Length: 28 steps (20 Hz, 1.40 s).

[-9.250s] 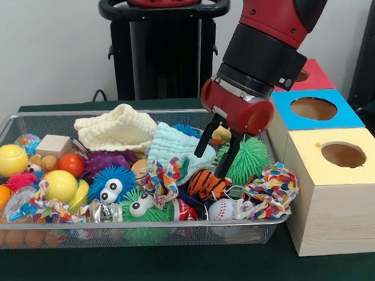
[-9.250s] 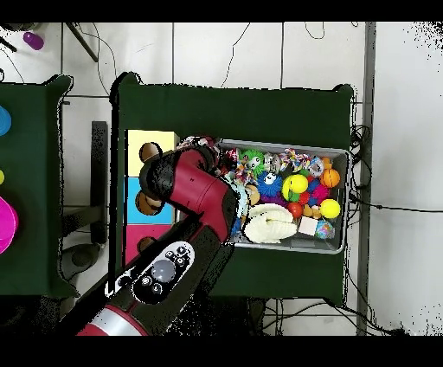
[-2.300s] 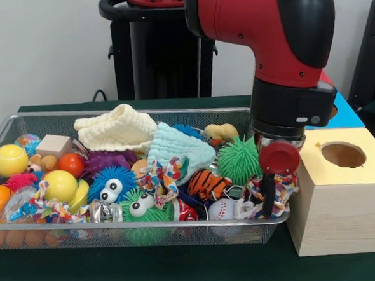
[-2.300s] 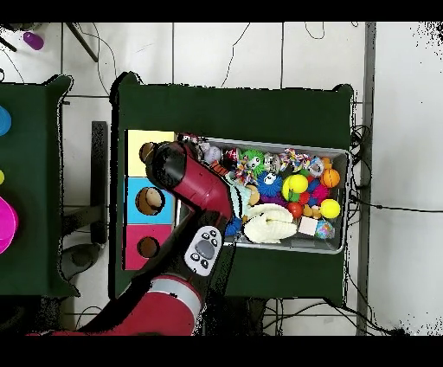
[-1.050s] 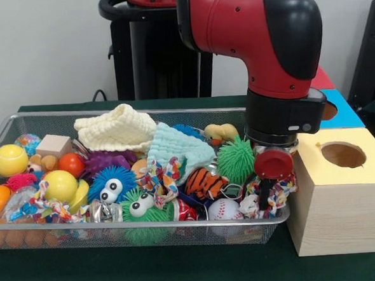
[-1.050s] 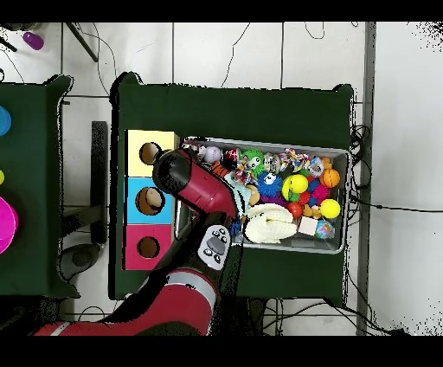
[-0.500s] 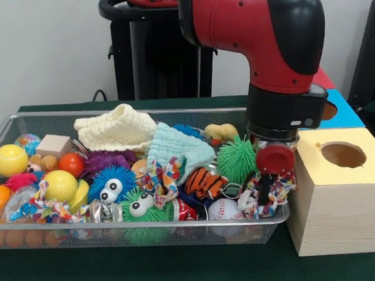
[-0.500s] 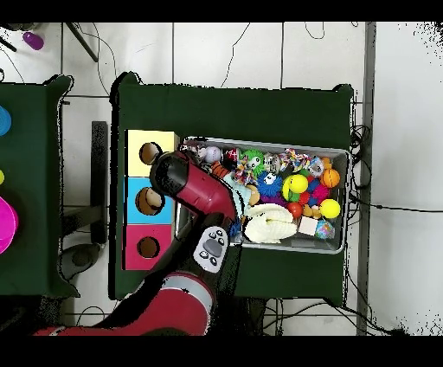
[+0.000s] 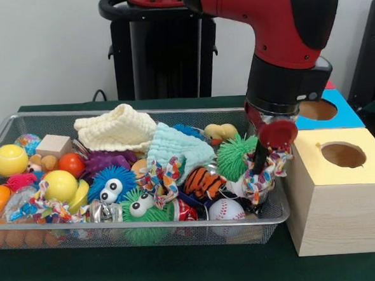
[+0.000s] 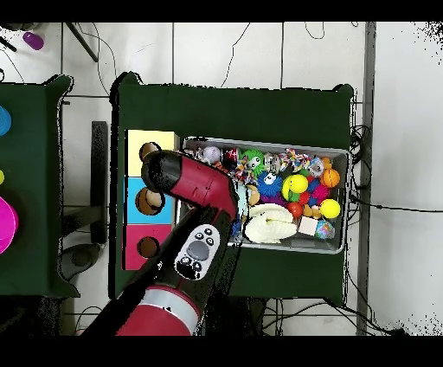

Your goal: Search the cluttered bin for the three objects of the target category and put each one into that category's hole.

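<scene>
1. Two worries: the tool [image 9: 260, 163] is clamped on the rope toy [image 9: 261, 174], lifted just over the bin [image 9: 20, 119] corner beside the yellow box [image 9: 343, 194].
2. Dangling loops could snag the mesh rim or miss the hole [image 9: 343, 154].

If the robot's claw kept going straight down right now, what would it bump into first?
The gripper points down while gripping the rope toy. Below it probably lies a dark drink can; depth is unclear.
</scene>
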### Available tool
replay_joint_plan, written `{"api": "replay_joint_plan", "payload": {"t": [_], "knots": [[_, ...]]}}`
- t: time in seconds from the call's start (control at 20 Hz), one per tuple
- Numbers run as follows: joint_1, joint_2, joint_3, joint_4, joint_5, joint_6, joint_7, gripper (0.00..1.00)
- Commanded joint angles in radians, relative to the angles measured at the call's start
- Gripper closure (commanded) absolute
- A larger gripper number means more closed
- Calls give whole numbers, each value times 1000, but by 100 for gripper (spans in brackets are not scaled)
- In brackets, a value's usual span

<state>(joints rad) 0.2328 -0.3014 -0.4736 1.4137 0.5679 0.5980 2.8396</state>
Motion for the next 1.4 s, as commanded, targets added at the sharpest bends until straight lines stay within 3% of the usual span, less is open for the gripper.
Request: {"api": "replay_joint_plan", "payload": {"t": [0.05, 0.3, 0.6, 1.1, 1.4], "knots": [[-21, -5, -60, -158, -151, 249, -12, 100], [-29, 6, -78, -244, -238, 292, -49, 100], [-25, 1, -64, -270, -292, 295, -34, 100], [13, -1, -49, -287, -293, 308, 60, 100], [22, 17, -43, -355, -260, 450, 115, 100]]}}
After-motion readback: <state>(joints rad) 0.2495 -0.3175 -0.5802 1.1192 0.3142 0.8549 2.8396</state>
